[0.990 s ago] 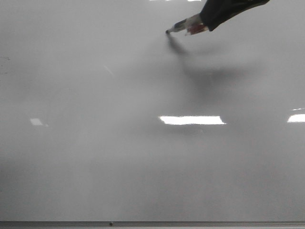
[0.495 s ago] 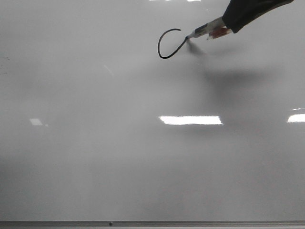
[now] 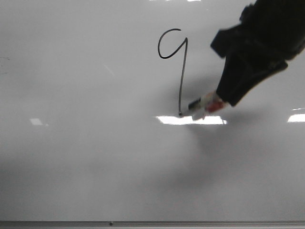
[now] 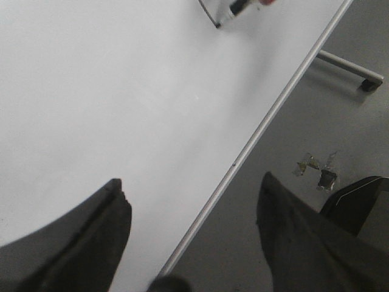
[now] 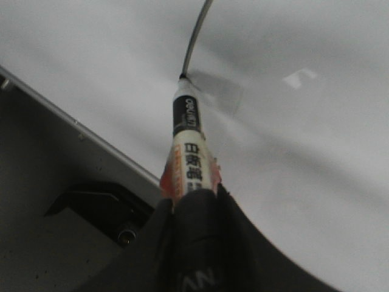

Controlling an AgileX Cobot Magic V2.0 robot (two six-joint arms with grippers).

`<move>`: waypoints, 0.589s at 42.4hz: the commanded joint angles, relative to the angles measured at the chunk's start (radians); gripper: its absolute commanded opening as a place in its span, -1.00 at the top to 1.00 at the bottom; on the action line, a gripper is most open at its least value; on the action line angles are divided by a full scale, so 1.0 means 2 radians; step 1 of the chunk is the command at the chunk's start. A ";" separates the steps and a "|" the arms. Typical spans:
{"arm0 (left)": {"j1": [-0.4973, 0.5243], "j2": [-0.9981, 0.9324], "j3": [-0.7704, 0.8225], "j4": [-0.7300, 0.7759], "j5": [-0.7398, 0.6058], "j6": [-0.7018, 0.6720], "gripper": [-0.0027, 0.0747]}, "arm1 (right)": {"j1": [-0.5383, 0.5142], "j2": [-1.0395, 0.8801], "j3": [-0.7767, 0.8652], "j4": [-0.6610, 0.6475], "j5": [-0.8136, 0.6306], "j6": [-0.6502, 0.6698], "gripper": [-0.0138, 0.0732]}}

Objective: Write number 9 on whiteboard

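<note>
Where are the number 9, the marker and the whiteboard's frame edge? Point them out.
number 9 [image 3: 182, 81]: front view, on its straight tail.
marker [image 5: 186, 146]: right wrist view, on its barrel.
whiteboard [image 4: 267, 118]: left wrist view, on its frame edge.

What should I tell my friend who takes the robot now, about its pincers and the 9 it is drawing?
Right pincer: shut on the marker, tip touching the whiteboard at the bottom end of the tail.
Left pincer: open, holding nothing, hovering over the board's framed edge, away from the writing.
The number 9: on the upper middle of the board, small open loop on top, long straight tail running down to the marker tip.
Done: loop and tail are both drawn; the digit reads as a 9.
Left: probably just lifting the marker off the board.
</note>
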 commanded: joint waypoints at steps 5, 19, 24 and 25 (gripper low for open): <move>-0.001 -0.007 -0.012 -0.025 -0.024 0.023 -0.21 | 0.009 -0.061 -0.023 0.003 -0.025 -0.012 0.84; -0.064 0.050 -0.016 -0.200 -0.003 0.201 -0.21 | 0.076 -0.177 -0.023 0.033 0.128 -0.177 0.84; -0.093 0.078 -0.021 -0.211 -0.013 0.215 -0.21 | 0.081 -0.199 -0.023 0.091 0.167 -0.237 0.84; -0.096 0.081 -0.022 -0.214 -0.015 0.219 -0.21 | 0.081 -0.202 -0.023 0.100 0.172 -0.245 0.84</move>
